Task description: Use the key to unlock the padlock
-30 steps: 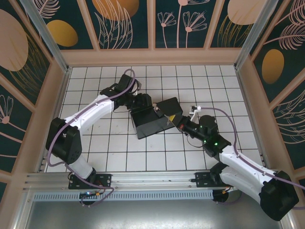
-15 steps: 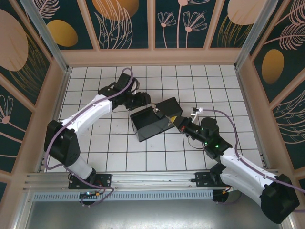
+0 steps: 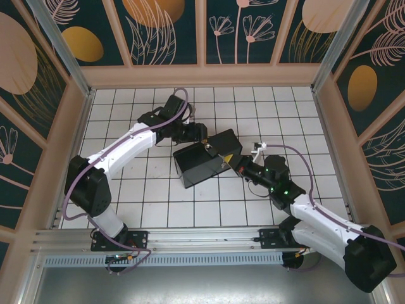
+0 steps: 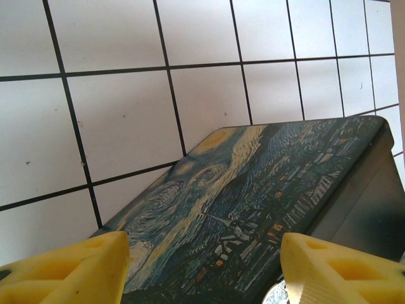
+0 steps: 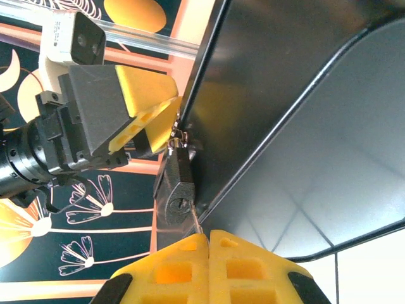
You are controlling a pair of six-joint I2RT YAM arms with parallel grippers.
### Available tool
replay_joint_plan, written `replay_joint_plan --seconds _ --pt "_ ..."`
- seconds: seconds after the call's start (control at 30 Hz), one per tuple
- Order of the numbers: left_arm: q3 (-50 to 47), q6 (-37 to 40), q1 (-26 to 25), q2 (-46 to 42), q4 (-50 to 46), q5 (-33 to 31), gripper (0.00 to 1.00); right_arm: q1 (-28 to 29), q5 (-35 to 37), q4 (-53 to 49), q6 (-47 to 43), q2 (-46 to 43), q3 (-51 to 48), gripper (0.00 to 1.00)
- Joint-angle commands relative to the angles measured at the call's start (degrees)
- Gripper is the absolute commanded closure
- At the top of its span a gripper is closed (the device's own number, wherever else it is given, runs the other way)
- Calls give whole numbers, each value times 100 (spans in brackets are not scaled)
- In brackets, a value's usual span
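Observation:
The dark padlock point(image 5: 174, 187) hangs from a hasp on the edge of the black box point(image 3: 201, 166), keyhole facing my right gripper. My right gripper point(image 5: 209, 235) is shut on the key point(image 5: 193, 220), whose thin blade reaches from the yellow fingertips to the keyhole. My left gripper point(image 4: 202, 272) is open above the box's starry-night lid point(image 4: 253, 196), one finger point(image 4: 69, 269) on each side of the view. In the right wrist view a left finger point(image 5: 149, 101) sits just above the padlock's shackle. From above, both grippers meet at the box, left point(image 3: 201, 134) and right point(image 3: 235, 166).
The box lies tilted in the middle of the white tiled floor point(image 3: 152, 202). Painted walls point(image 3: 202, 31) close the space at the back and sides. Open tiles lie in front of the box and at the far corners.
My left arm has swung its wrist a little right, slightly higher over the lid, and its jaws stand slightly wider. The box shifted slightly. The right gripper has stayed at the padlock.

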Motion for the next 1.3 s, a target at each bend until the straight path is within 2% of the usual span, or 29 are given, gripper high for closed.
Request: replay_joint_plan --seconds 0.0,0.77,0.97,1.27 --pt "62 140 -1 28 -94 -59 35 48 -18 396 71 55 26 100" --pt "-173 2 -4 -93 68 66 35 185 46 609 106 290 132 100" --pt "-256 -85 -6 -165 123 173 36 205 168 773 343 279 27 100" --pt "-320 -125 -16 -223 198 228 37 363 271 486 35 396 263 100"
